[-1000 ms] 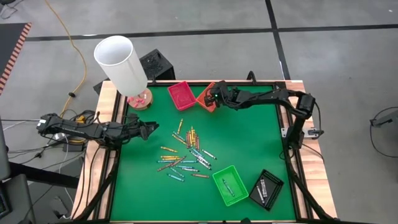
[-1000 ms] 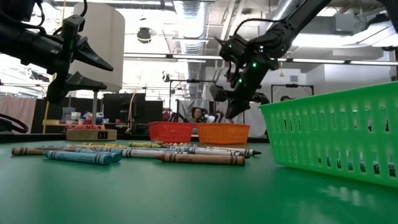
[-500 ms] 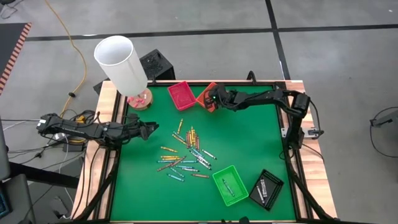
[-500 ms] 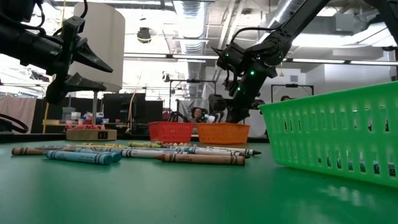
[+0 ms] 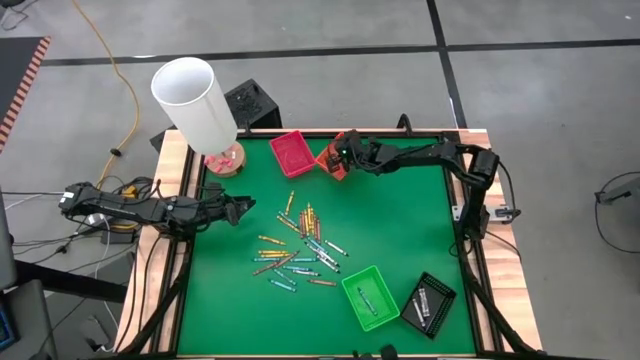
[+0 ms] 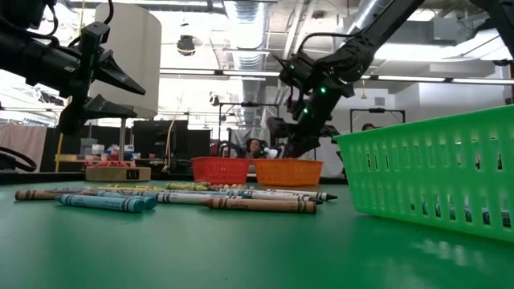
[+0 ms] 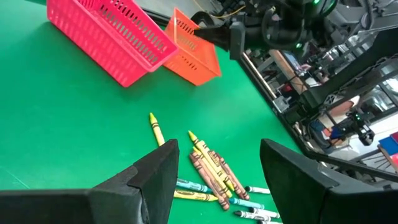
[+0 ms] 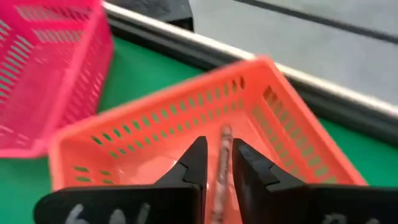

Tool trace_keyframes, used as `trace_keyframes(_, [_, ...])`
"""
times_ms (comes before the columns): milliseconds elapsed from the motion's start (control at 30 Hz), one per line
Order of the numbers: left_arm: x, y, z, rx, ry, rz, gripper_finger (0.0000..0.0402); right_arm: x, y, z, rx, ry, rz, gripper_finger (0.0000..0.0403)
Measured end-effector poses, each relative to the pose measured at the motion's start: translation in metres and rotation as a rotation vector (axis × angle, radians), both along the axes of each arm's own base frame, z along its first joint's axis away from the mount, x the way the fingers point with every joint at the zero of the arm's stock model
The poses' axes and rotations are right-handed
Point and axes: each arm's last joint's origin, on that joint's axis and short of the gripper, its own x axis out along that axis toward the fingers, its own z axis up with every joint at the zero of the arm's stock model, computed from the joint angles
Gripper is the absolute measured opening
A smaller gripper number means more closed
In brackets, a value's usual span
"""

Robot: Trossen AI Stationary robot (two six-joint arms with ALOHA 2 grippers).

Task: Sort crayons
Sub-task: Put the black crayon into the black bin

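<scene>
Loose crayons (image 5: 300,250) lie mid-table (image 5: 400,220), near my idle, half-open left claw (image 5: 240,208). My right claw (image 8: 216,149) hangs over the orange tray (image 8: 143,124), slightly parted, and one crayon (image 8: 222,144) is in the gap, I judge dropping. Next: open fully, lift clear.

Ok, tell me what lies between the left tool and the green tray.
The loose crayons. In the high view, the pile lies on the mat between the left tool and the green tray.
</scene>
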Motion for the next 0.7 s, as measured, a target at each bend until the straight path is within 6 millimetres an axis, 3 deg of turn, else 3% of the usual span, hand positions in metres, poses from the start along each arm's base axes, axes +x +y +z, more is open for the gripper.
trace_keyframes(233, [0.000, 0.000, 0.000, 0.013, 0.004, 0.010, 0.0215, 0.019, -0.001, 0.041, -0.053, 0.018, 0.157, 0.0072])
trace_keyframes(367, [0.000, 0.000, 0.000, 0.034, 0.014, 0.008, 0.0215, 0.032, 0.011, 0.069, -0.002, 0.000, 0.320, 0.0072])
trace_keyframes(533, [0.000, 0.000, 0.000, 0.047, 0.023, -0.015, 0.0215, 0.046, 0.048, 0.084, 0.083, 0.015, 0.508, 0.0072])
trace_keyframes(700, [0.000, -0.001, 0.000, 0.047, 0.032, -0.060, 0.0215, 0.050, 0.102, 0.074, 0.182, 0.130, 0.612, 0.0072])
